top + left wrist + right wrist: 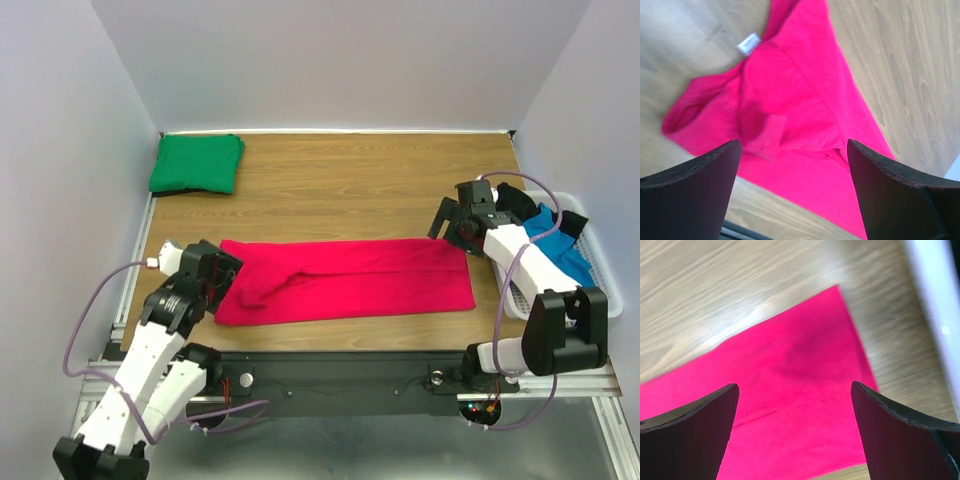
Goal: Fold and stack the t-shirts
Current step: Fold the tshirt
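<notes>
Both the left gripper (224,272) and right gripper (446,222) hang wide open, empty, over the ends of the red shirt (350,280), a folded strip along the table's (350,180) near side. Pinching only the top layer could undo that fold.

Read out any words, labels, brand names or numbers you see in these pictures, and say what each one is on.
No text can be read.
White tag at the neck of the red t-shirt: the only label in view, too blurred to read.
Green t-shirt and white basket: no print or marking shows.
</notes>
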`<move>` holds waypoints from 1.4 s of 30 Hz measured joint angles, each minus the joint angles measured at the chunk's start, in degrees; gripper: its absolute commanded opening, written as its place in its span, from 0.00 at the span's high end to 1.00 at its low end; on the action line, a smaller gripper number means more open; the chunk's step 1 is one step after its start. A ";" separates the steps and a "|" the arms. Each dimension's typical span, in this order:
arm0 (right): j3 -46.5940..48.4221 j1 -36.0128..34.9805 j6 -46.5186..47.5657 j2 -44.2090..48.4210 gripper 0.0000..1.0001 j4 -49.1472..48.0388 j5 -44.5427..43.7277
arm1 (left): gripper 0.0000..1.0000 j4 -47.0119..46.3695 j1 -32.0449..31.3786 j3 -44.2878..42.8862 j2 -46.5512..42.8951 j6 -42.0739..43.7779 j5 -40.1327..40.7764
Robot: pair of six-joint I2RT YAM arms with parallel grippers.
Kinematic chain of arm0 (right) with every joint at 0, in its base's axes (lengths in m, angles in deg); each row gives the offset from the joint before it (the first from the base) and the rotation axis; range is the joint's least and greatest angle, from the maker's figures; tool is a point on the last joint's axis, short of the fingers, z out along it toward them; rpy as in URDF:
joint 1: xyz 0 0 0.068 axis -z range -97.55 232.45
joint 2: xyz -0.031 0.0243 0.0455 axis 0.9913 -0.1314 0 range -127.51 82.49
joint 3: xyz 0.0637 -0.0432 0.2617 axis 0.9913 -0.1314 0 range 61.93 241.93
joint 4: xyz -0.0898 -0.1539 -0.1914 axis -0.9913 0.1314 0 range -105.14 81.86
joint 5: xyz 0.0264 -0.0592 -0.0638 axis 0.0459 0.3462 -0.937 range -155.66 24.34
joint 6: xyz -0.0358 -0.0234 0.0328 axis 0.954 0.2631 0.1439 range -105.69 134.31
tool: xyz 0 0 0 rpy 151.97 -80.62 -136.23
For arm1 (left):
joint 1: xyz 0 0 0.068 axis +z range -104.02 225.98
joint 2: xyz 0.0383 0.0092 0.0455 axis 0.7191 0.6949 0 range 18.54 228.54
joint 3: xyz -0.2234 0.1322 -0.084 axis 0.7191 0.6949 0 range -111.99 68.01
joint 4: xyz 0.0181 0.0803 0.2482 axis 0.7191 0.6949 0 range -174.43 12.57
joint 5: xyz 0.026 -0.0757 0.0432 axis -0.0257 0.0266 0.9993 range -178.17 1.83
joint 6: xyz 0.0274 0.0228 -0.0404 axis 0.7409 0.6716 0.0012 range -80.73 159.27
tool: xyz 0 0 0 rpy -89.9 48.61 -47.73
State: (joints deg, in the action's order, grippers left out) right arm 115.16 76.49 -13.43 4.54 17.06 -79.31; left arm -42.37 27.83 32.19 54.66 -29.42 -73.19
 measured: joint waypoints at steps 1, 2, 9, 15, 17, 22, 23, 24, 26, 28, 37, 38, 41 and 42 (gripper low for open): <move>0.20 0.00 0.55 0.33 0.00 0.11 1.11 | 0.01 -1.46 -0.02 0.00 1.29 0.81 -0.61; 0.55 0.00 0.92 0.33 0.00 0.26 2.16 | 0.01 -3.17 0.00 -0.02 2.82 1.49 -1.29; 2.12 -0.48 3.58 -3.10 0.00 -2.21 13.31 | 0.02 -19.63 -0.57 -0.74 24.22 9.40 -7.96; 2.12 -2.03 3.69 -9.88 0.00 -4.48 17.84 | 0.02 -25.81 -2.05 -0.39 30.08 12.37 -10.08; 2.10 -2.21 3.65 -11.23 0.00 -4.94 18.45 | 0.02 -27.36 -2.47 0.63 29.88 12.70 -10.51; 1.68 -2.29 3.41 -11.72 0.00 -6.23 18.36 | 0.02 -29.20 -5.31 6.58 27.78 12.22 -12.74; 1.51 -2.29 3.32 -11.72 0.00 -6.51 18.34 | 0.03 -29.18 -5.88 8.11 27.08 12.07 -13.53; 1.33 -2.29 3.30 -11.72 0.00 -6.71 18.27 | 0.02 -29.66 -6.67 8.83 25.73 11.78 -14.34; 1.18 -2.29 3.10 -11.72 0.00 -6.86 18.03 | 0.02 -29.49 -7.74 10.05 23.08 10.78 -15.21; 1.11 -2.29 2.91 -11.72 0.00 -6.93 17.51 | 0.02 -27.54 -10.82 11.37 18.69 9.22 -16.02; 0.98 -2.29 2.47 -11.72 0.00 -7.10 15.45 | 0.02 -20.79 -16.15 10.45 4.24 6.93 -18.45; 0.98 -2.29 2.47 -11.72 0.00 -7.13 15.34 | 0.02 -20.63 -16.35 10.38 4.24 6.93 -18.49; 0.98 -2.29 2.47 -11.72 0.00 -7.15 15.13 | 0.02 -17.09 -16.81 8.76 6.19 6.82 -15.19; 0.98 -2.29 2.47 -11.72 0.00 -7.13 15.10 | 0.02 -15.34 -16.94 7.85 7.23 6.62 -13.53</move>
State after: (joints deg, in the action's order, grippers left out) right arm 116.14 74.20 -10.96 -7.18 9.94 -64.21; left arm -57.71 10.89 40.04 61.90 -22.79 -86.72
